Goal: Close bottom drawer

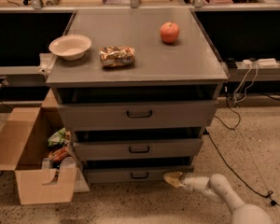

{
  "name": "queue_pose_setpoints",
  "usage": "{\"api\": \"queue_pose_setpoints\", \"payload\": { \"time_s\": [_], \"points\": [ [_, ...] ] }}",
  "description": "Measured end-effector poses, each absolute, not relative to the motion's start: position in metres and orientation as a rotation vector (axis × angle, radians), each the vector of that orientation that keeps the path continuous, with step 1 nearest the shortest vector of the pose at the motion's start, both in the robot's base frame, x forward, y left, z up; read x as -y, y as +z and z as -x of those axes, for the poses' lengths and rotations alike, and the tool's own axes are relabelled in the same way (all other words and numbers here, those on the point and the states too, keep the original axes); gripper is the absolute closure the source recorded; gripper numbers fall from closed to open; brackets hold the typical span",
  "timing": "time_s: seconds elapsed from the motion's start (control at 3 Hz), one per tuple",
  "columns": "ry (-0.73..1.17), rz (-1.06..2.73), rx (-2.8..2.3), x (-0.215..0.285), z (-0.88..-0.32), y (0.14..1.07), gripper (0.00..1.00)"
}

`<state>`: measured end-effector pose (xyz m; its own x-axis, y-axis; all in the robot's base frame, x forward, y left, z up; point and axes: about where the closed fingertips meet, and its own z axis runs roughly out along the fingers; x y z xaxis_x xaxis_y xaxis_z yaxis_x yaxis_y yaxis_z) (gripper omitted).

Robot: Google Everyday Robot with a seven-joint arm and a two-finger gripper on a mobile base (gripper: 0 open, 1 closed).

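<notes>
The bottom drawer (137, 174) is the slimmest grey front at the foot of the grey cabinet, with a small dark centre handle. A dark gap shows above its front panel. My gripper (171, 178) is low at the right end of that front panel, its yellowish tip touching or nearly touching the panel. The white arm (219, 192) runs from it to the lower right corner of the view.
Above are the mid-height drawer (137, 148) and the tallest drawer (139, 114). On the cabinet top (144, 59) lie a white bowl (70, 46), a snack bag (116, 56) and a red apple (169, 32). An open cardboard box (32, 162) stands at the left. Cables (228, 139) trail on the floor at the right.
</notes>
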<state>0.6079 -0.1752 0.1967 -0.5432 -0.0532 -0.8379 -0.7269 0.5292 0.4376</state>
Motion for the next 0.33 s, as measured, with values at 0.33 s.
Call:
{"api": "queue_pose_setpoints", "payload": {
  "time_s": [0.33],
  "points": [
    [1.124, 0.752, -1.892, 0.1948, -0.5854, 0.2167, 1.0]
  ]
}}
